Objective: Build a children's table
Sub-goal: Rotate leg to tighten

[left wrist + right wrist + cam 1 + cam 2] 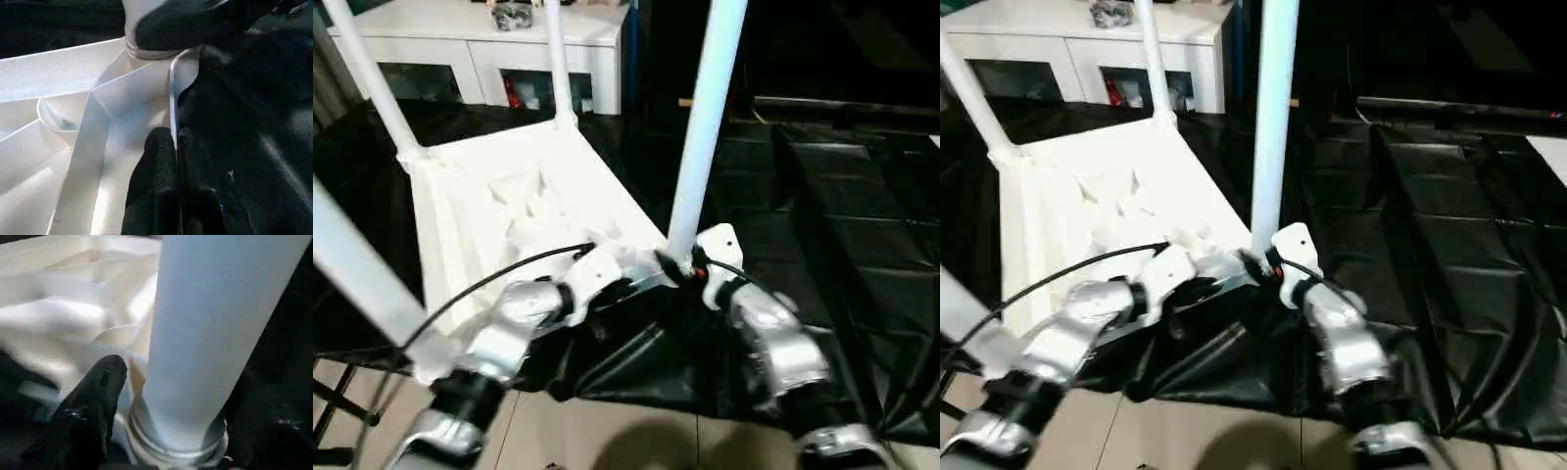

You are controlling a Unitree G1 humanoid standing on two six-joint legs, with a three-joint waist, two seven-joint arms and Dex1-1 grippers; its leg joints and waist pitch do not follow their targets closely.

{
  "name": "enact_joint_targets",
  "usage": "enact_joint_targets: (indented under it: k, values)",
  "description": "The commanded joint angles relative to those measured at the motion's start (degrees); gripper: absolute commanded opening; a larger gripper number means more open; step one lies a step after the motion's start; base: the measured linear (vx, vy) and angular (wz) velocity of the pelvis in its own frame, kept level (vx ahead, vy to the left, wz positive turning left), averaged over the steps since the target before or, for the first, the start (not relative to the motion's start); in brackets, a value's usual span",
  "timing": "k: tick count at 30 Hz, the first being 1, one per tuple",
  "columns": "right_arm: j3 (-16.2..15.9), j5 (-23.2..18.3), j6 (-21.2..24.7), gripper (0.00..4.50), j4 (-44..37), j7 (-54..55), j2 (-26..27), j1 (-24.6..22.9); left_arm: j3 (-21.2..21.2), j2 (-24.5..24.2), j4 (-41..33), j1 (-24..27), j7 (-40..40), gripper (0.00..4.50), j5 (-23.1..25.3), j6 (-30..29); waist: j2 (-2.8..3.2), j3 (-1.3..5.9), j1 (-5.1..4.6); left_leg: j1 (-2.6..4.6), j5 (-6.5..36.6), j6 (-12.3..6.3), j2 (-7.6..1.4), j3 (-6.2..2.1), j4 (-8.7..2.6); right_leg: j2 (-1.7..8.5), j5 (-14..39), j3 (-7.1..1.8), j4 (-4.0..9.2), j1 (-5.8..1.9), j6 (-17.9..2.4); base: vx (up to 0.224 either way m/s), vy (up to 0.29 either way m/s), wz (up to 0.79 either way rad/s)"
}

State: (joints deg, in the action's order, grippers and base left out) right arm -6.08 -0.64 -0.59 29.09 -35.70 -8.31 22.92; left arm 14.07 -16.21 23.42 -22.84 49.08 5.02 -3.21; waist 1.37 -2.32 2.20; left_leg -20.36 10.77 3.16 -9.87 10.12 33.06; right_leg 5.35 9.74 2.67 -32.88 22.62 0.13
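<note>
Nearest, the left gripper (176, 166) is clamped on the near rim of the upturned tabletop (460, 235), which lies on black sheeting (862, 245), while the right gripper (690, 266) stands with fingers apart around the base of the near-right leg (705, 127) at its corner socket. The step in hand looks like seating this leg; next it probably needs turning or pressing home. Beyond stand two far legs and a white cabinet (489, 39); no writing is legible.

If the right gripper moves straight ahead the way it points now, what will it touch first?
Most likely the near-right leg at its base, standing directly before the right gripper; how small the gap is cannot be told.
</note>
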Motion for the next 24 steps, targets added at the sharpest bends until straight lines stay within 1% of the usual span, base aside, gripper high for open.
enact_joint_targets:
  k: [1,2,3,4,5,6,7,8,10,11,12,13,14,15,16,17,18,19,20,22,23,24]
  values:
    - [-3.22,-1.01,0.47,3.51,-1.29,-5.32,-0.02,1.01,0.59,0.41,-2.17,0.05,3.32,0.00,-2.53,2.80,-0.87,2.87,0.47,-0.07,18.11,-3.34,-2.64,-0.71,-4.43,3.06,19.74,-2.13,4.03,-1.59,-10.20,0.000,0.000,0.00]
    - [-3.74,-0.69,0.43,3.61,-1.10,-7.44,-1.50,1.48,0.32,-0.42,-2.87,0.43,5.54,0.00,-3.80,3.20,-0.81,3.04,0.64,0.05,17.16,-3.40,-2.69,-0.63,-4.20,3.02,18.97,-2.17,3.78,-1.49,-10.87,0.052,-0.057,0.05]
    - [-4.13,-0.56,0.32,3.67,-0.53,-10.55,-3.23,2.16,0.02,-1.57,-3.72,0.86,8.16,0.00,-5.12,3.37,-0.83,3.21,0.69,-0.20,15.79,-3.54,-2.64,-0.59,-4.10,2.97,17.27,-2.17,3.51,-1.76,-11.22,0.084,-0.079,0.06]
    - [-4.18,-0.66,0.49,3.67,-0.27,-12.89,-4.24,2.53,-0.15,-2.27,-4.27,1.15,9.93,0.00,-5.97,3.45,-0.82,3.44,0.98,-0.39,13.09,-4.16,-2.62,-0.51,-3.83,2.93,13.68,-2.10,2.97,-1.94,-12.13,0.060,-0.051,0.03]
    - [-4.25,-0.97,0.60,3.67,0.09,-15.68,-5.26,2.92,-0.24,-3.06,-4.79,1.43,11.71,0.00,-6.76,3.41,-0.67,3.50,1.19,-0.42,10.94,-4.89,-2.66,-0.34,-3.48,2.71,9.66,-2.12,2.44,-1.82,-13.38,0.062,-0.041,0.02]
    - [-4.35,-1.10,0.48,3.67,0.31,-17.16,-5.81,3.14,-0.26,-3.49,-5.01,1.55,12.51,0.00,-7.05,3.32,-0.65,3.63,1.41,-0.50,9.60,-5.32,-2.68,-0.29,-3.28,2.65,7.20,-2.06,2.03,-1.95,-14.08,0.000,0.000,0.00]
    - [-4.96,-2.08,0.53,3.67,0.63,-20.85,-7.20,3.72,-0.14,-4.64,-5.42,1.79,14.30,0.00,-7.89,3.39,-0.40,3.87,1.89,-0.40,6.63,-6.37,-2.85,-0.11,-2.94,2.51,1.91,-1.90,1.34,-2.00,-15.53,0.066,-0.027,0.03]
    - [-5.29,-3.08,0.92,3.67,0.74,-23.33,-7.92,4.11,-0.11,-5.32,-5.64,1.94,15.41,0.00,-8.50,3.28,-0.45,3.96,2.02,-0.81,4.70,-7.24,-2.78,-0.04,-2.64,2.21,-2.05,-1.63,0.67,-2.25,-16.57,0.057,-0.010,0.01]
    - [-5.29,-4.29,1.57,3.67,1.21,-26.00,-8.39,4.79,0.00,-6.13,-5.88,2.14,16.61,0.00,-8.98,3.32,-0.38,4.12,2.39,-0.69,3.34,-8.40,-2.88,0.09,-2.24,2.18,-4.98,-1.47,0.28,-2.02,-17.37,0.034,-0.004,0.01]
    - [-5.43,-4.59,1.92,3.67,1.82,-27.37,-8.63,5.21,0.06,-6.59,-5.95,2.28,17.22,0.00,-9.15,3.21,-0.94,3.98,2.48,-0.71,3.96,-8.83,-2.99,0.22,-2.28,2.17,-4.02,-1.41,0.43,-1.99,-17.40,0.000,0.000,0.00]
    - [-5.69,-4.64,1.83,3.67,2.12,-28.27,-8.88,5.42,0.02,-6.83,-5.97,2.35,17.57,0.00,-9.24,3.25,-0.75,3.87,2.66,-0.75,4.67,-8.59,-3.08,0.12,-2.36,2.33,-2.44,-1.38,0.43,-1.98,-17.38,0.000,0.000,0.00]
    - [-6.12,-4.64,1.66,3.67,2.52,-29.55,-9.28,5.68,-0.11,-7.19,-6.01,2.45,18.06,0.00,-9.42,3.22,-0.69,3.70,2.86,-0.56,6.67,-7.77,-3.23,0.15,-2.55,2.44,1.49,-1.34,0.81,-1.80,-16.91,0.000,0.000,0.00]
    - [-6.64,-4.84,1.73,3.67,2.91,-31.52,-9.79,6.03,-0.37,-7.72,-6.16,2.59,18.82,0.00,-9.79,3.01,-0.81,3.46,2.83,-0.46,8.80,-6.49,-3.32,0.17,-2.80,2.43,5.34,-1.36,1.17,-1.70,-16.33,0.000,0.000,0.00]
    - [-6.78,-4.99,1.87,3.67,2.98,-32.37,-9.94,6.16,-0.53,-7.96,-6.25,2.65,19.18,0.00,-10.00,2.91,-0.71,3.36,2.85,-0.39,10.10,-5.75,-3.38,0.14,-2.96,2.47,7.31,-1.36,1.32,-1.66,-16.03,0.000,0.000,0.00]
    - [-6.77,-5.11,1.86,3.67,3.03,-32.80,-10.01,6.24,-0.57,-8.07,-6.29,2.66,19.29,0.00,-10.09,2.87,-0.79,3.26,2.86,-0.38,11.10,-5.08,-3.40,0.14,-3.08,2.45,8.88,-1.40,1.49,-1.67,-15.52,0.000,0.000,0.00]
    - [-6.62,-6.07,2.10,3.42,3.32,-35.32,-10.32,6.70,-0.72,-8.65,-6.56,2.75,20.00,0.00,-10.63,2.49,-1.11,3.07,2.76,-0.26,13.37,-3.66,-3.42,0.15,-3.23,2.57,12.45,-1.55,1.78,-1.54,-14.26,0.000,0.000,0.00]
    - [-6.53,-6.60,2.30,3.34,3.42,-36.47,-10.43,6.89,-0.76,-8.92,-6.62,2.81,20.32,0.00,-10.80,2.41,-1.03,3.05,2.84,-0.23,13.95,-3.29,-3.45,0.11,-3.34,2.63,13.48,-1.58,1.80,-1.59,-13.97,0.000,0.000,0.00]
    - [-6.47,-7.00,2.44,3.34,3.58,-37.35,-10.53,7.07,-0.75,-9.12,-6.65,2.85,20.59,0.00,-10.98,2.37,-1.08,2.96,2.81,-0.24,14.53,-2.77,-3.49,0.13,-3.45,2.67,14.87,-1.63,1.90,-1.51,-13.36,0.000,0.000,0.00]
    - [-6.45,-7.25,2.37,3.34,3.69,-37.90,-10.55,7.16,-0.77,-9.30,-6.67,2.94,20.83,0.00,-11.12,2.41,-1.02,2.93,2.84,-0.16,15.01,-2.25,-3.57,0.09,-3.56,2.73,15.73,-1.66,1.97,-1.46,-12.99,0.000,0.000,0.00]
    - [-6.41,-7.56,2.57,3.02,3.71,-38.50,-10.58,7.24,-0.77,-9.51,-6.85,3.06,21.15,0.00,-11.30,2.23,-1.12,2.92,2.85,-0.11,14.69,-1.93,-3.52,0.16,-3.54,2.66,14.93,-1.74,1.94,-1.40,-12.98,0.000,0.000,0.00]
    - [-6.38,-7.87,2.54,2.92,3.75,-39.29,-10.60,7.28,-0.75,-9.71,-6.92,3.12,21.47,0.00,-11.43,2.12,-0.99,3.07,2.93,-0.18,13.77,-1.92,-3.45,0.15,-3.47,2.64,13.66,-1.74,1.75,-1.54,-13.15,0.000,0.000,0.00]
    - [-6.37,-8.04,2.50,2.92,3.96,-39.90,-10.59,7.35,-0.70,-9.80,-6.87,3.10,21.62,0.00,-11.48,2.13,-1.09,3.12,2.93,-0.22,13.19,-2.02,-3.44,0.19,-3.42,2.64,12.80,-1.75,1.68,-1.57,-13.26,0.000,0.000,0.00]
